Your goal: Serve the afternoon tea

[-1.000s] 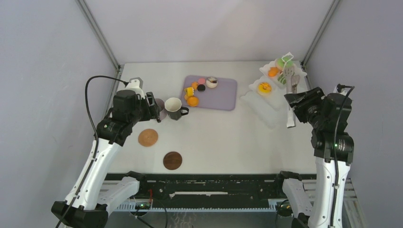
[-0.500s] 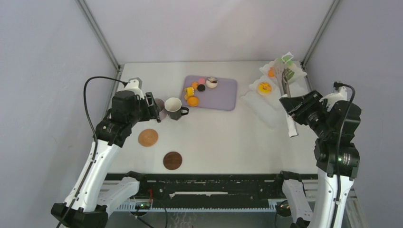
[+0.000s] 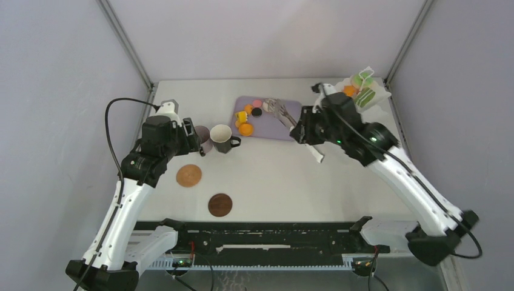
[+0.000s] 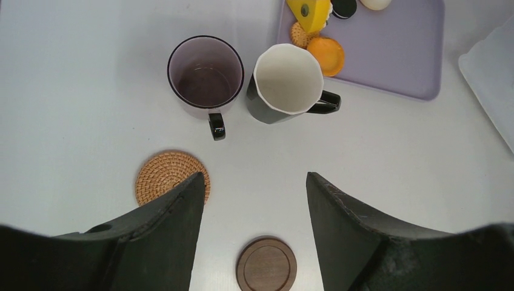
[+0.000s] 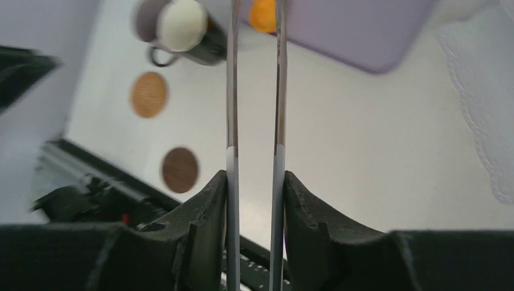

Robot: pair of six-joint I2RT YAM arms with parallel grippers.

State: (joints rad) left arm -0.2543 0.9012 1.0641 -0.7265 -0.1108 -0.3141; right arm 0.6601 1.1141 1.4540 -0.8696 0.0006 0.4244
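Sitting beyond left fingers (image 4: pixel 157 230): mauve mug (image 4: pixel 205 76)

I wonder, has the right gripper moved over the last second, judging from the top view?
Yes. The right gripper, holding the tongs, swung left from beside the white stand to the lilac tray's right end.

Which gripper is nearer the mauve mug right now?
Left. The left gripper hovers open just beside the mauve mug; the right gripper, holding the tongs, is well away at the lilac tray's right edge.

White table (image 3: pixel 273 182) with mugs (image 3: pixel 220 137), coasters (image 3: pixel 188 175), lilac tray (image 3: pixel 267 129)
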